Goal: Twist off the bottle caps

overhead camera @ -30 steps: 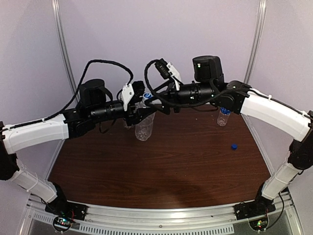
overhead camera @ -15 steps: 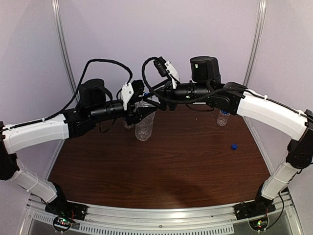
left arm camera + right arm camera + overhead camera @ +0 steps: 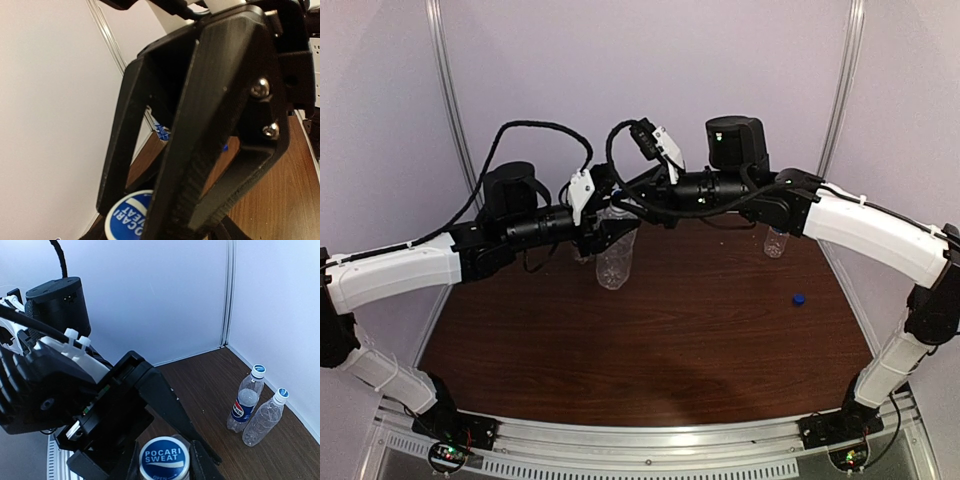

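Brown tabletop [image 3: 670, 340] below level arms: left gripper [image 3: 617, 232] tight around bottle [image 3: 614, 266], right gripper [image 3: 165, 467] tight on cap [image 3: 164, 456].

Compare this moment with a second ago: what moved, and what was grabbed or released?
The right gripper shifted slightly leftward and closed onto the Pocari Sweat cap. Nothing was released. Unchanged: the left gripper holding the clear bottle off the table, the loose blue cap, and the standing bottle at the far right.
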`<state>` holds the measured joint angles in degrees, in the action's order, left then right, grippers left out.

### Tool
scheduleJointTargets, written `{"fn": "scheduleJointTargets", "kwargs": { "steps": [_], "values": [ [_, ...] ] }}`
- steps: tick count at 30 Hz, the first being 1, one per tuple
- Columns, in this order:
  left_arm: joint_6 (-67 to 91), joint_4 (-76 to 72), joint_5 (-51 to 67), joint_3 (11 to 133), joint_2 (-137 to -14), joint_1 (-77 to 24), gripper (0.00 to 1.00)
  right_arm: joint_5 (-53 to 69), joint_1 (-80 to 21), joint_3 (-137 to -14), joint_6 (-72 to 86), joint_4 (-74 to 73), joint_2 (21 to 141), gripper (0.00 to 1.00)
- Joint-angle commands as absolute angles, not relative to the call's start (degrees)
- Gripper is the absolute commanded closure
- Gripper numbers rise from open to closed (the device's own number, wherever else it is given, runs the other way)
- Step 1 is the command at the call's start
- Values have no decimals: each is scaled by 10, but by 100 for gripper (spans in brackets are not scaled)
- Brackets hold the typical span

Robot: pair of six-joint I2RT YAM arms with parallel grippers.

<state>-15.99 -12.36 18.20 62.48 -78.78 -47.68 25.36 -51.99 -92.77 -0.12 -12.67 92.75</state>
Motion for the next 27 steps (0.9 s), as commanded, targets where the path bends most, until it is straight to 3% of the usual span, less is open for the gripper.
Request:
{"fn": "scheduleJointTargets", "kwargs": {
  "steps": [1,3,4,21,27],
  "values": [
    [-165,-167,168,624,-785,-479,34,227,-522,-938,9,-148,936,100],
    [-160,-173,161,618,-783,-479,5,223,-521,-938,9,-147,927,100],
    [-158,-178,154,612,-780,-479,3,218,-520,-939,8,-146,923,100],
    [-160,-242,103,531,-779,-479,3,237,-512,-936,59,-115,865,100],
    [-147,-250,130,550,-808,-479,11,242,-511,-915,82,-83,858,100]
  ]
}}
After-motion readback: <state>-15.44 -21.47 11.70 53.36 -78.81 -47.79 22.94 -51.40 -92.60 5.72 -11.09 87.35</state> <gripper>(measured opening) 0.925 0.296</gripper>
